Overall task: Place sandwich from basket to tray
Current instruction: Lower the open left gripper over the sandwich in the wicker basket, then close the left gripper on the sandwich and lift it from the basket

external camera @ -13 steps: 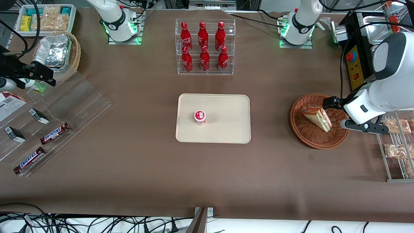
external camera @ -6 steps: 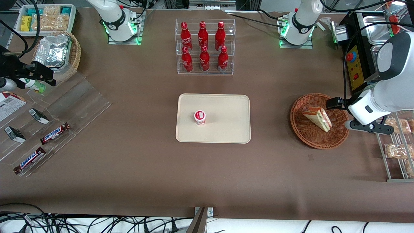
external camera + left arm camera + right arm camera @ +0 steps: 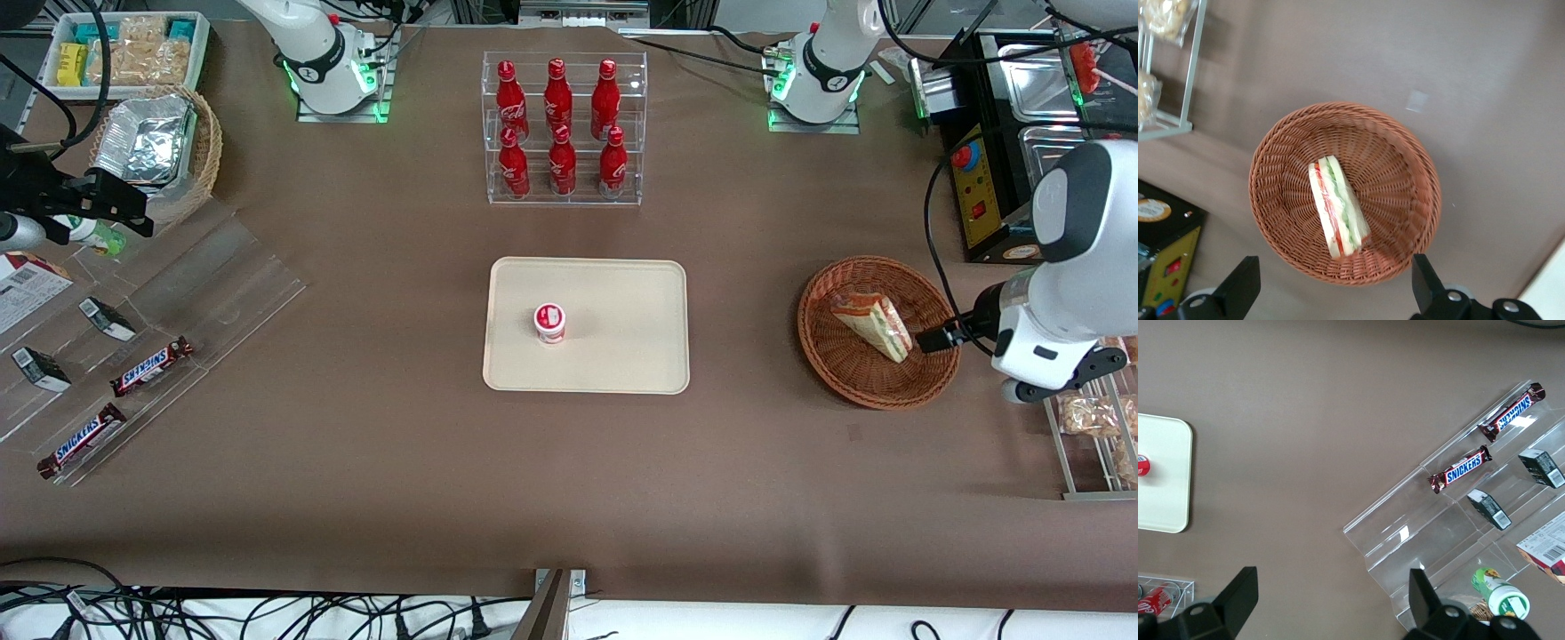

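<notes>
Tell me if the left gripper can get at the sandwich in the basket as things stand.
Probably yes. The gripper hangs open above the basket, and the sandwich lies uncovered with nothing on or over it.

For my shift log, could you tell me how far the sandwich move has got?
Nothing is moved yet: the sandwich lies in the basket. The gripper hovers above it, open and empty. Grasping, lifting and placing on the tray, which holds only a small cup, remain.
</notes>
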